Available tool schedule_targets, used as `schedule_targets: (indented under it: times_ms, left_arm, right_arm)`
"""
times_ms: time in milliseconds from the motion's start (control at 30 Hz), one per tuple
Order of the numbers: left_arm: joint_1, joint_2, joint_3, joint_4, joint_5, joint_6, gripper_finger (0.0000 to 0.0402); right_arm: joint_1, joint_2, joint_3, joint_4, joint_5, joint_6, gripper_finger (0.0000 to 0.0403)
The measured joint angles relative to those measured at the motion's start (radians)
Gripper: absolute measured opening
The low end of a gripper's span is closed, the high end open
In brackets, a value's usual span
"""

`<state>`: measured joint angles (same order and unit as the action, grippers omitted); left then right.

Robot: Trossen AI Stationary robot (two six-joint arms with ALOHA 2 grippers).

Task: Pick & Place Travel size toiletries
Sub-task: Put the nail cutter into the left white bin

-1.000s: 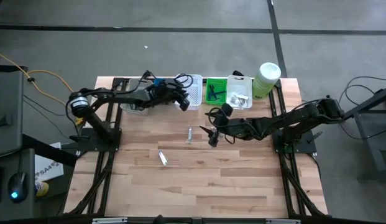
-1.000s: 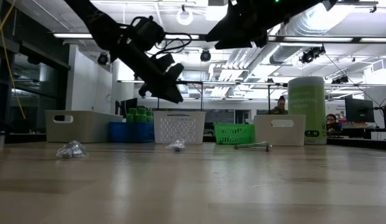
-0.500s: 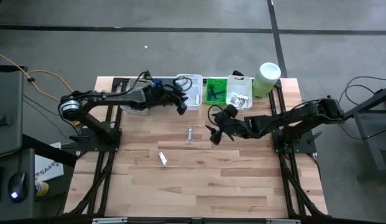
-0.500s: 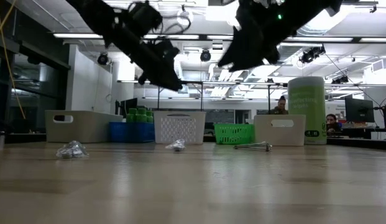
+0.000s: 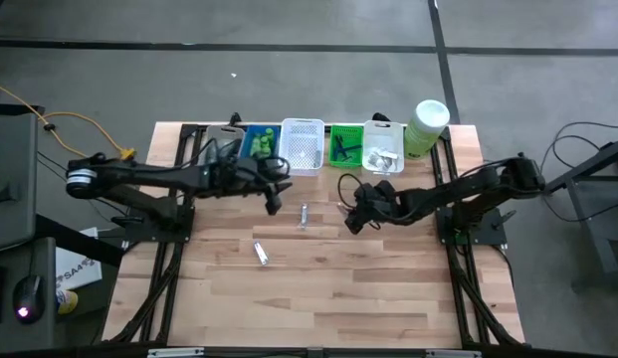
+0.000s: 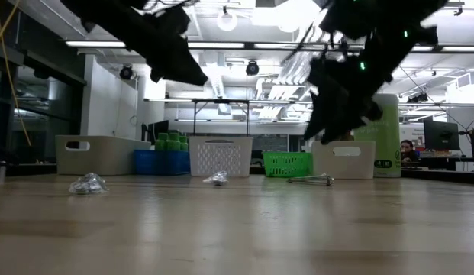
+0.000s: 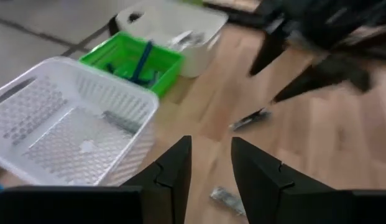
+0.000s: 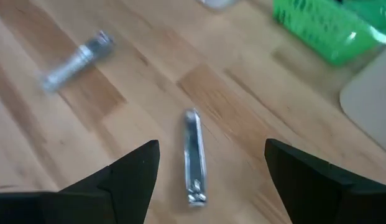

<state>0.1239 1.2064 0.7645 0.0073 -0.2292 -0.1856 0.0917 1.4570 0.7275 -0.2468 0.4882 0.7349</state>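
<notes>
Some of the job looked done. The green basket (image 5: 345,146) at the 12 o'clock edge of the surface (image 5: 318,288) held dark thin things, the white tub (image 5: 383,149) beside it held shiny bits, and the blue basket (image 5: 259,141) held small green bottles (image 6: 169,140). The white mesh basket (image 7: 68,124) had a flat thing lying in it.

But some small things were left out on the wood. A silvery tube (image 5: 304,214) lay near the middle, and another silvery tube (image 5: 260,253) lay toward 7 o'clock from it. A thin metal piece (image 8: 193,155) (it looked like a nail clipper) lay right under the right hand.

The right hand (image 8: 211,171) hung above that metal piece with its fingers spread wide and nothing between them. The left hand (image 7: 211,165) hung near the mesh basket, at about 10 o'clock from the middle tube. Its fingers stood a little apart and held nothing.

So at least three things were waiting to be put away.
</notes>
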Motion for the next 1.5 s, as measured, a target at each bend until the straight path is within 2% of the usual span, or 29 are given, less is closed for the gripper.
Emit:
schedule_targets:
  times_ms: [133,367,800,1167,1500]
  left_arm:
    - [-0.056,-0.049,-0.036,0.019,-0.001,-0.015,0.0113]
    - [-0.127,-0.062,-0.042,0.022,-0.001,-0.029,0.0113]
    - [-0.124,-0.062,-0.042,0.017,-0.001,-0.03,0.0113]
    - [-0.124,-0.062,-0.042,0.003,-0.001,-0.033,0.0113]
    - [-0.124,-0.061,-0.041,-0.033,0.029,-0.06,0.0113]
  right_arm:
    - [0.001,0.048,-0.039,0.106,-0.004,0.001,0.0285]
    - [0.016,0.153,-0.052,0.155,-0.008,0.002,0.0285]
    - [0.04,0.241,-0.05,0.154,0.019,0.062,0.0279]
    - [0.038,0.242,-0.049,0.124,-0.044,0.11,0.0158]
    - [0.038,0.242,-0.049,0.096,-0.073,0.125,0.0074]
